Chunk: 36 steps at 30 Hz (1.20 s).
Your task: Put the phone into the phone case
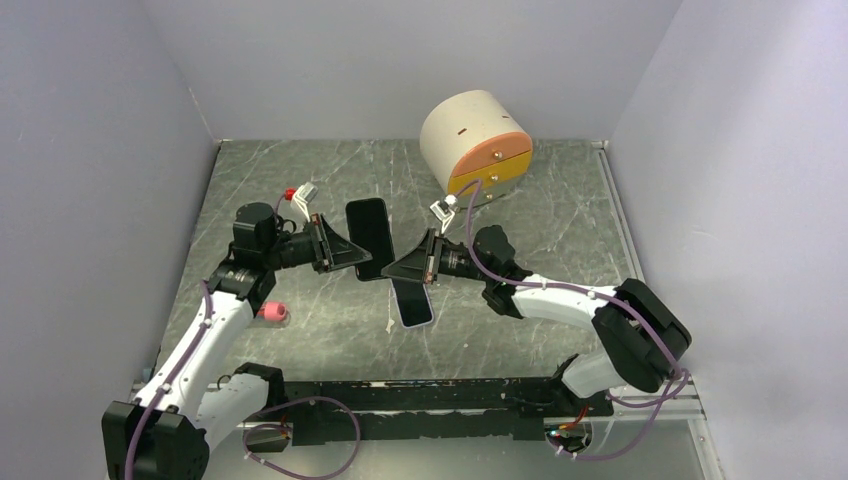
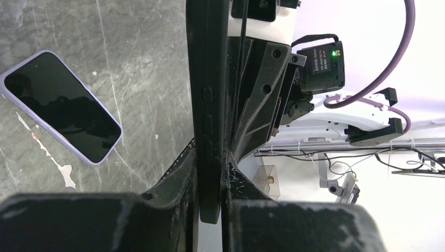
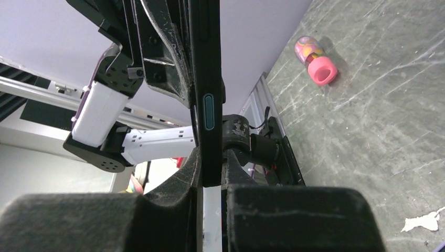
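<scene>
Black phone case was held up above the marble table, pinched on one side by the left gripper and on the other by the right gripper, each closed narrowly on its rim. Lilac-edged, the phone lay flat on the table beneath the right gripper, outside the case.

left gripper, right gripper pinch case; phone flat

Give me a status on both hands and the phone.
Left hand and right hand both shut on case, held off table. Phone flat on table, screen up, not in yet. Pink bottle well clear.
</scene>
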{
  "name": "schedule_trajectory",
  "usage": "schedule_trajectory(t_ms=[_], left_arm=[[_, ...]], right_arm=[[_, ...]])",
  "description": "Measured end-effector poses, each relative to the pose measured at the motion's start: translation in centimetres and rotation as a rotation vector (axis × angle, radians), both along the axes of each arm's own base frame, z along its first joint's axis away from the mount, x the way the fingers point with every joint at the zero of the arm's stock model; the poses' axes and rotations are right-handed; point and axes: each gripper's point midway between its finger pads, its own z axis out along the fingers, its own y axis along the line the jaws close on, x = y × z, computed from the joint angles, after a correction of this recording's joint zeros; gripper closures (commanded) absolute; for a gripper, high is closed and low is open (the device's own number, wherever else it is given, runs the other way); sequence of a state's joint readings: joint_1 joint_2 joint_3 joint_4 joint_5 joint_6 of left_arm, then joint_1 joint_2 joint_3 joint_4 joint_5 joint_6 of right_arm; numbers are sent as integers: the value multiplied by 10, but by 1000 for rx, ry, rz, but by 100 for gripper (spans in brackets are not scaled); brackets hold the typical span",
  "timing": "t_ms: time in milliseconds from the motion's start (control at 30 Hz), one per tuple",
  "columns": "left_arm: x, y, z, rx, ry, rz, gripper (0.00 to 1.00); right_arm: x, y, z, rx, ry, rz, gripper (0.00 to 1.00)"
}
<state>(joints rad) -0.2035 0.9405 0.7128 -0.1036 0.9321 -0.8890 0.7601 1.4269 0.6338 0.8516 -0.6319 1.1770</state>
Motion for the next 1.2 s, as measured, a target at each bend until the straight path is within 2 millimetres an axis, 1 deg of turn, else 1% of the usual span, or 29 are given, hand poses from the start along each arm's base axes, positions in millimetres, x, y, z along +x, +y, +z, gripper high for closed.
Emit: schedule_trajectory(t_ms=[33, 67, 133, 200, 267, 367, 500, 600, 633, 667, 700, 733, 767, 833, 867, 900, 1000, 1100, 1133, 1167, 1200], left_arm=[[0, 0, 0, 5, 0, 0, 65], [0, 1, -1, 9, -1, 1, 58], [0, 2, -6, 33, 7, 11, 50], [-1, 5, -15, 59, 37, 24, 48], [-1, 8, -22, 91, 64, 42, 49], [2, 11, -25, 126, 72, 64, 51], [10, 13, -28, 158, 61, 84, 51], [15, 13, -37, 170, 93, 86, 54], [16, 13, -39, 174, 103, 87, 59], [17, 13, -42, 177, 114, 86, 66], [18, 13, -44, 180, 121, 87, 77], [18, 12, -45, 180, 125, 85, 85], [19, 13, -46, 183, 122, 86, 88], [19, 13, -45, 184, 118, 90, 88], [20, 14, -46, 190, 111, 93, 86], [20, 15, -46, 196, 109, 96, 80], [19, 17, -49, 210, 108, 103, 57], [19, 22, -55, 254, 109, 132, 38], [19, 24, -56, 269, 105, 138, 29], [19, 28, -57, 288, 107, 154, 11], [20, 31, -57, 308, 95, 167, 6]], right_arm=[[0, 0, 0, -1, -3, 1, 100], [0, 0, -1, -3, -4, 0, 100], [2, 0, -1, -7, -15, -12, 100], [8, -1, -5, -22, -13, -44, 100], [13, -2, -10, -38, -6, -65, 100], [17, -4, -14, -56, -6, -81, 100], [16, -4, -22, -82, 1, -76, 100], [15, -3, -24, -90, 6, -72, 100], [14, -3, -25, -90, 6, -71, 100], [13, -2, -25, -91, 7, -68, 100], [13, -2, -26, -92, 9, -66, 100], [12, -1, -27, -94, 10, -65, 100], [12, -1, -28, -98, 13, -63, 100], [13, 0, -35, -114, 30, -67, 100], [14, 0, -37, -118, 34, -68, 100], [14, 0, -39, -120, 37, -68, 100], [13, 1, -39, -122, 38, -68, 100], [9, 4, -41, -129, 40, -63, 100], [9, 4, -44, -137, 45, -62, 100], [8, 5, -47, -148, 52, -63, 100], [7, 5, -51, -161, 58, -65, 100]])
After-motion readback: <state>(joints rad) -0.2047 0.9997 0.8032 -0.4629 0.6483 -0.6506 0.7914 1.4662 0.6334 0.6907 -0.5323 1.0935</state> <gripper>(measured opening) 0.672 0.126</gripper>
